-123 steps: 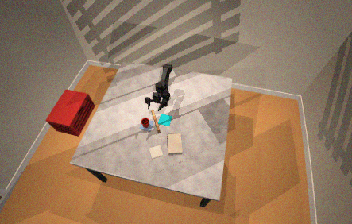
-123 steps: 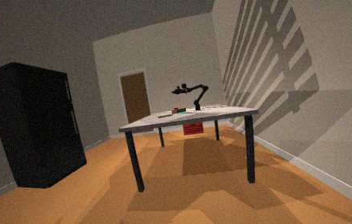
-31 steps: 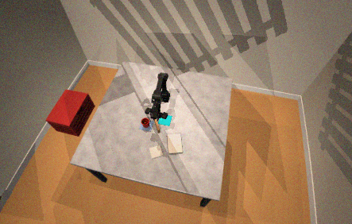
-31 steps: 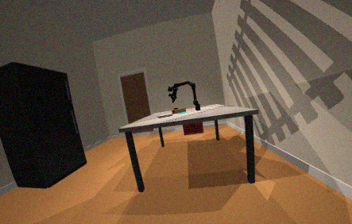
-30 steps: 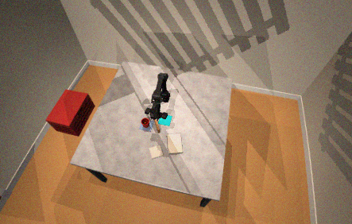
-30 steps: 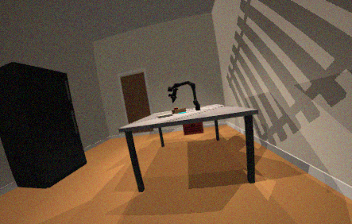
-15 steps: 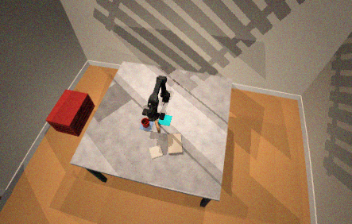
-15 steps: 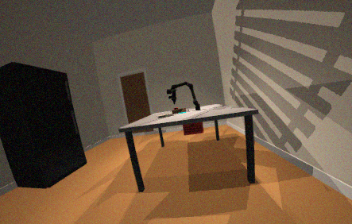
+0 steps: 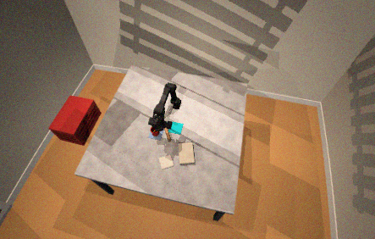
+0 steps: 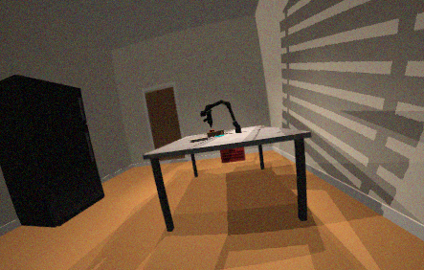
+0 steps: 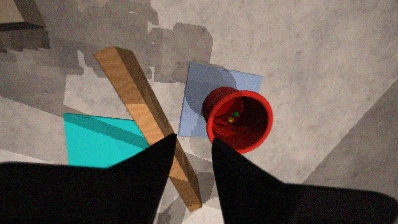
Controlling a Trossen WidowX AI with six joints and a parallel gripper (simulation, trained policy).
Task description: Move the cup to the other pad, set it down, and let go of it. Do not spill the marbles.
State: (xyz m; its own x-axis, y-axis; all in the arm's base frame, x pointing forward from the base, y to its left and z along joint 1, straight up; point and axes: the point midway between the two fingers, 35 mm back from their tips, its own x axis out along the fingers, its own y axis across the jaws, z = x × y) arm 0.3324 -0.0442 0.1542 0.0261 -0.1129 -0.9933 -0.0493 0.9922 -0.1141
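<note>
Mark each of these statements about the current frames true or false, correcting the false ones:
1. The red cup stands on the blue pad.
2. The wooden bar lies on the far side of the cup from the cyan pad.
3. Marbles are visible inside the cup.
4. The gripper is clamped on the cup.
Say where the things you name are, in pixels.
1. The red cup [image 9: 155, 131] [image 11: 212, 104] stands on the blue pad [image 11: 250, 81]: true.
2. The wooden bar [image 9: 168, 135] [image 11: 141, 111] lies beyond the cup: false; it lies between cup and cyan pad [image 9: 176, 128] [image 11: 95, 145].
3. Marbles [image 11: 231, 119] show inside: true.
4. The gripper [image 11: 194, 141] clamps the cup: false; its fingers stand apart, holding nothing.

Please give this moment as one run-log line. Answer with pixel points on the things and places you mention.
hand [image 9: 162, 129] [image 11: 194, 141]: part open, empty | red cup [image 9: 155, 131] [image 11: 240, 121]: upright, blue pad [image 9: 152, 136] [image 11: 195, 117] | marbles [image 11: 233, 117]: inside | cyan pad [image 9: 176, 128] [image 11: 97, 142]: no cup
</note>
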